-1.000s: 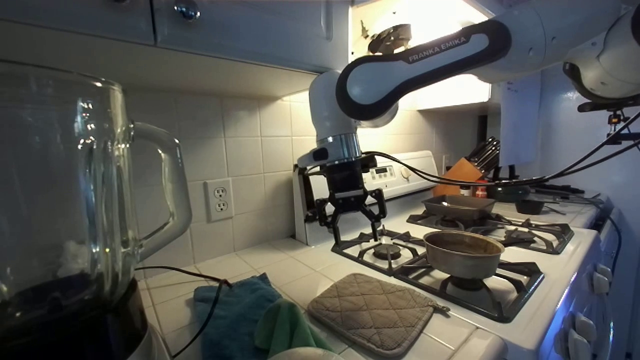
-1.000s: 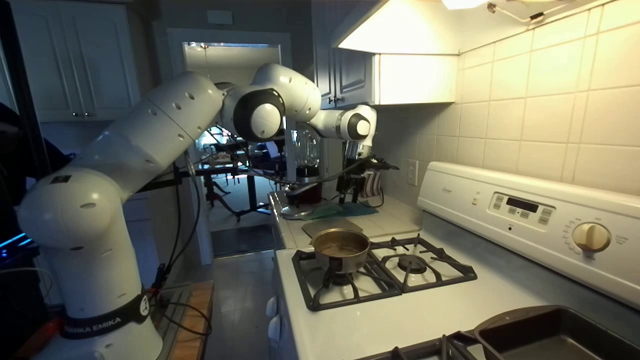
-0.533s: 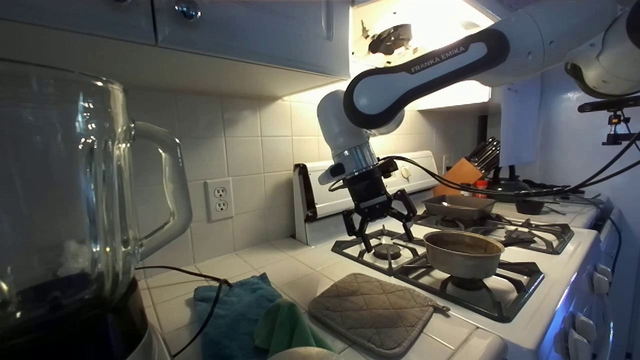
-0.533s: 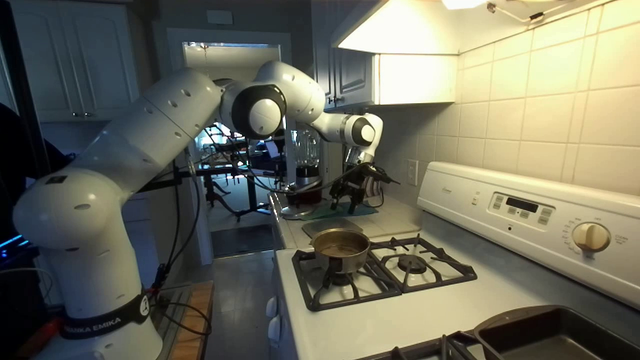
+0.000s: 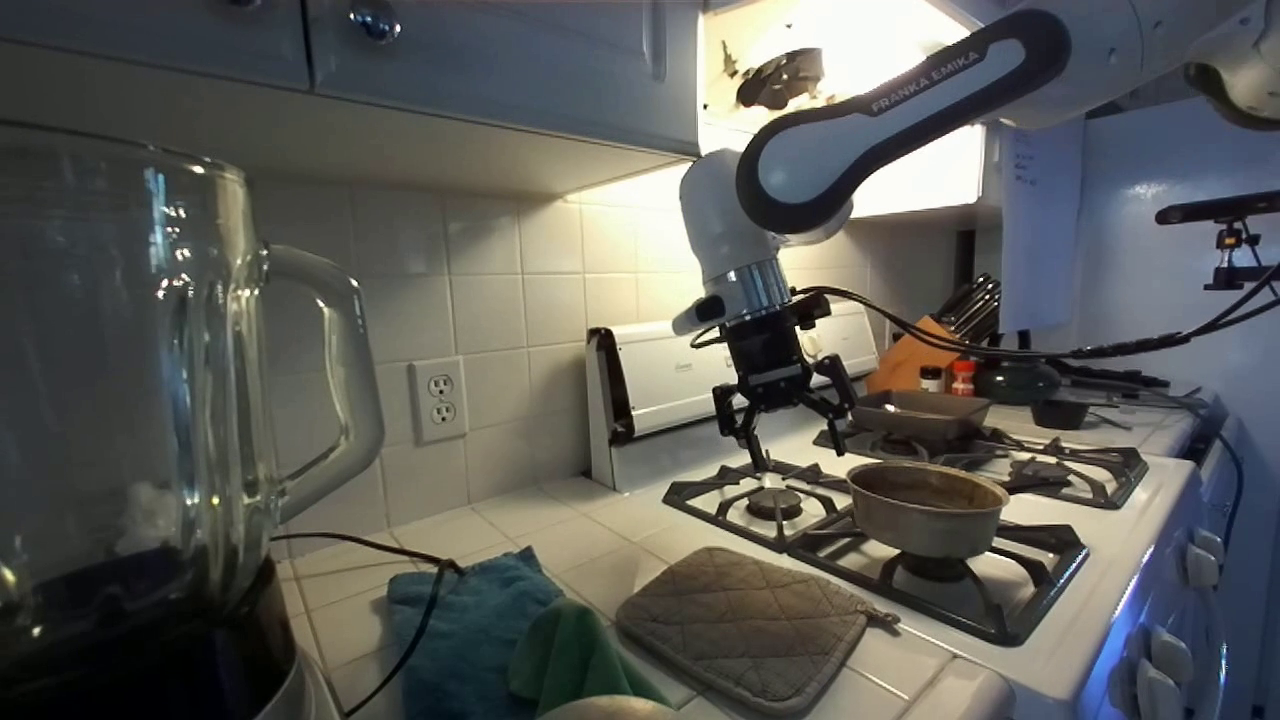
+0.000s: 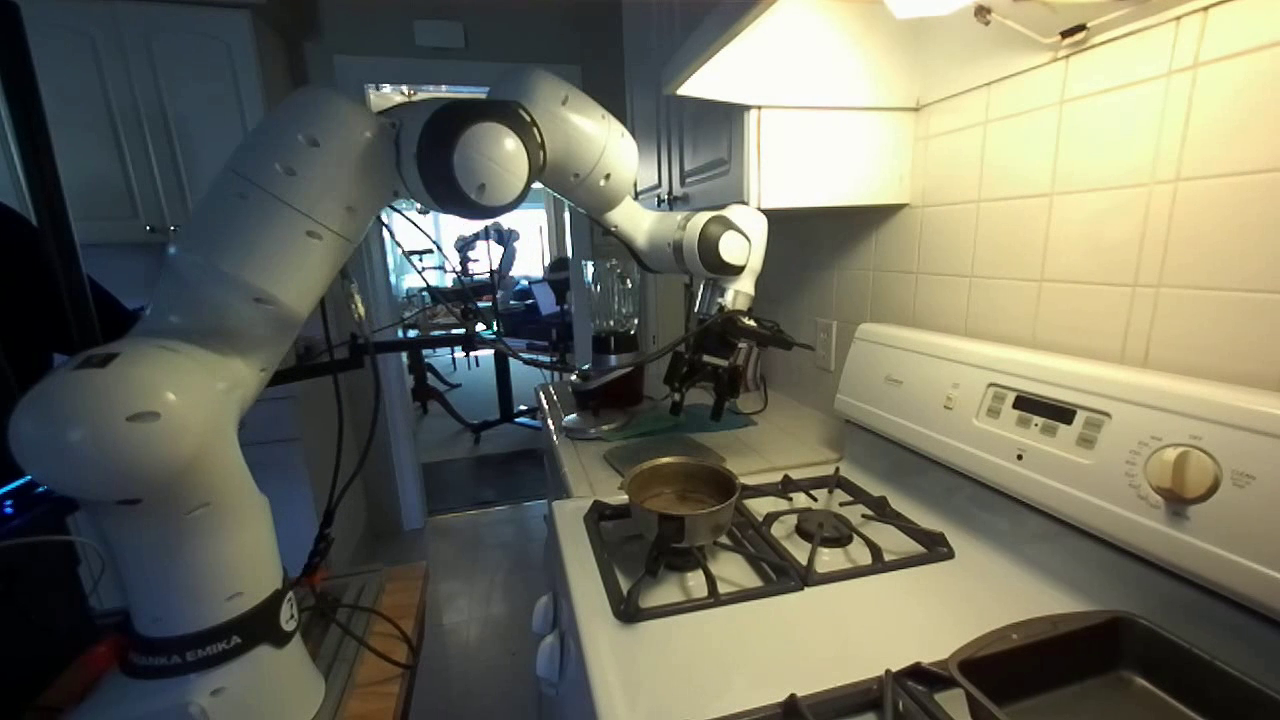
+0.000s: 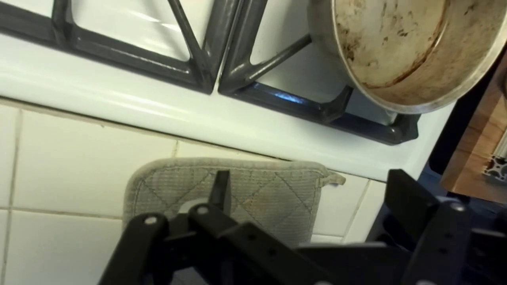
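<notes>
A wall of cream square tiles [image 6: 1090, 230] glows under a bright white lamp [image 6: 930, 6]; a pale-framed doorway [image 6: 405, 470] stands beyond the dim grey floor [image 6: 480, 600].

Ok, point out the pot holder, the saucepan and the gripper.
Pot holder [image 5: 745, 627], in an exterior view: middle of its quilted face.
Saucepan [image 5: 928, 518], in an exterior view: outer side wall.
Gripper [image 5: 799, 457], in an exterior view: midway between fingertips.

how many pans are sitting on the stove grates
2: the round pan at the front, nearer the quilted potholder, and the rectangular baking pan farther along, toward the back. No others seem hidden.
</notes>
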